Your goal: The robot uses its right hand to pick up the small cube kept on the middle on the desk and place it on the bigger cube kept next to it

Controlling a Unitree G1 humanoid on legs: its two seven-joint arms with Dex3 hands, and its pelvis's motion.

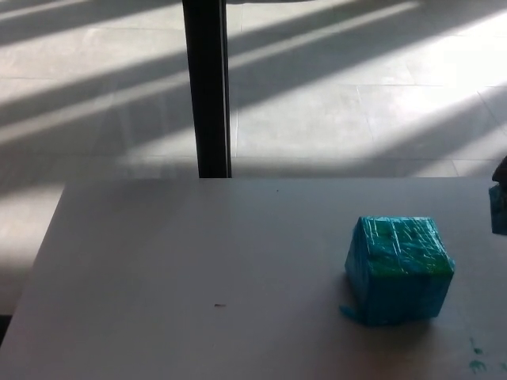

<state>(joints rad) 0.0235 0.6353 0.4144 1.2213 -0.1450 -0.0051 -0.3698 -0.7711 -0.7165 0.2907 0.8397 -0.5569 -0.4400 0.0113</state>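
Sunlit floor stripes lie beyond the pale desk (198, 261), where the bigger cube (398, 269) sits right of centre. At the right edge I see a sliver of the right hand (501, 169) above a blue corner, probably the small cube (498, 209); whether the hand grips it, I cannot tell. I'd carry it high, centre it over the top face, then lower squarely.

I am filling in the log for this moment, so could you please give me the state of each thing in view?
Big cube: resting flat on the desk, nothing on top.
Small cube: lifted off the desk at the right edge, mostly out of frame.
Right hand: only a sliver shows above the small cube; grip unclear.
Left hand: not in view.
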